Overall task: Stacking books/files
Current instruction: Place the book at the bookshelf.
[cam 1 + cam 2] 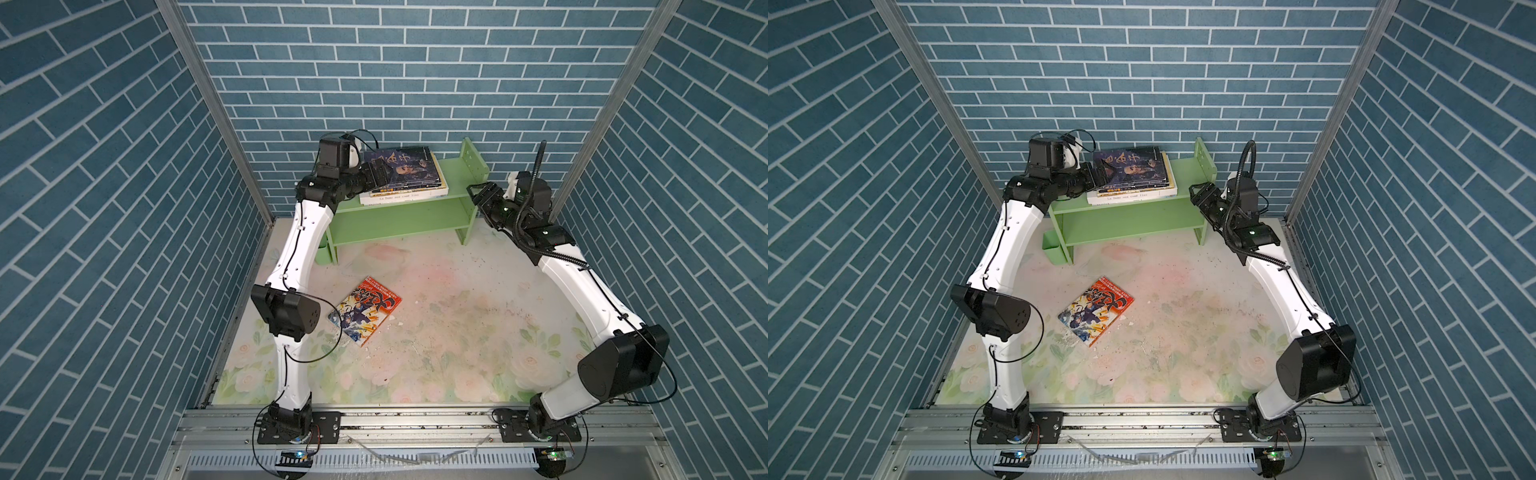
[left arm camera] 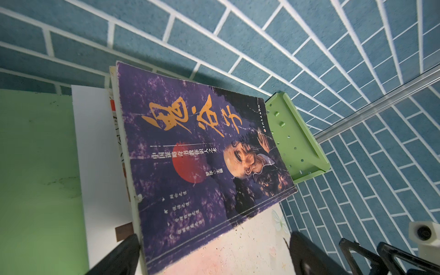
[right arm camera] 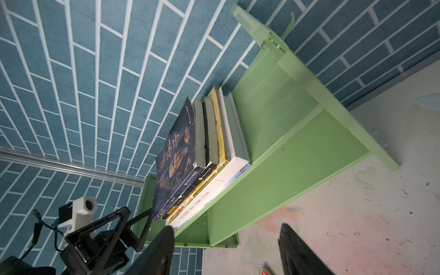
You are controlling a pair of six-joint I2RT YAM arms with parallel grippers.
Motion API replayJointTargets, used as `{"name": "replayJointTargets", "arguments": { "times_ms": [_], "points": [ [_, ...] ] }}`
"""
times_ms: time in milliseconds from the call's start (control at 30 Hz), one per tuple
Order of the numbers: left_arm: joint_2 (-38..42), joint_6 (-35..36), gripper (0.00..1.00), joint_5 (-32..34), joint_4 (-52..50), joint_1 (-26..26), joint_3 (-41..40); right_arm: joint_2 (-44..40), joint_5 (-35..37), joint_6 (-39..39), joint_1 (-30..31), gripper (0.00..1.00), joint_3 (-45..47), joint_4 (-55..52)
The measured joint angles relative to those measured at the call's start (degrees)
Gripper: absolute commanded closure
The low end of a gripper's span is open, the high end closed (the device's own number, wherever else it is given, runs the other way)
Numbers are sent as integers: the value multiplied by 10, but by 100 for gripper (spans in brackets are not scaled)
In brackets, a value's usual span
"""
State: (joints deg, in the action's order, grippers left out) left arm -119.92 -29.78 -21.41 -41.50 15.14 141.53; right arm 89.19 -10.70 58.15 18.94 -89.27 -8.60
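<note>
Green shelf (image 1: 453, 178) holds one stack (image 1: 401, 170); one red comic (image 1: 365, 309) on table (image 1: 478, 332).

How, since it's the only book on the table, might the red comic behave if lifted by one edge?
Probably floppy: the red comic looks thin and may sag. Likely light too. Flat on the table, its edge may resist pinching.

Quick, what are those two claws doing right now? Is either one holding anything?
Left gripper: open, by the edge of the purple book, holding nothing.
Right gripper: open, empty.
</note>
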Motion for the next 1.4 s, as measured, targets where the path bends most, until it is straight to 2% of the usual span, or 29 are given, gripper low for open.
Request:
{"name": "replayJointTargets", "arguments": {
  "times_ms": [667,1133,1233,1400],
  "points": [
    [-7,-16,0,-22,9,0,1,-10,5,0,0,30,0,0],
    [-7,-15,0,-16,19,-3,1,-29,12,-1,-1,30,2,-9],
    [13,-10,0,-5,20,-4,-31,-30,11,-1,-1,30,5,-9],
    [121,-3,0,12,30,-6,-177,-30,9,-13,-1,30,6,-20]
  ]
}}
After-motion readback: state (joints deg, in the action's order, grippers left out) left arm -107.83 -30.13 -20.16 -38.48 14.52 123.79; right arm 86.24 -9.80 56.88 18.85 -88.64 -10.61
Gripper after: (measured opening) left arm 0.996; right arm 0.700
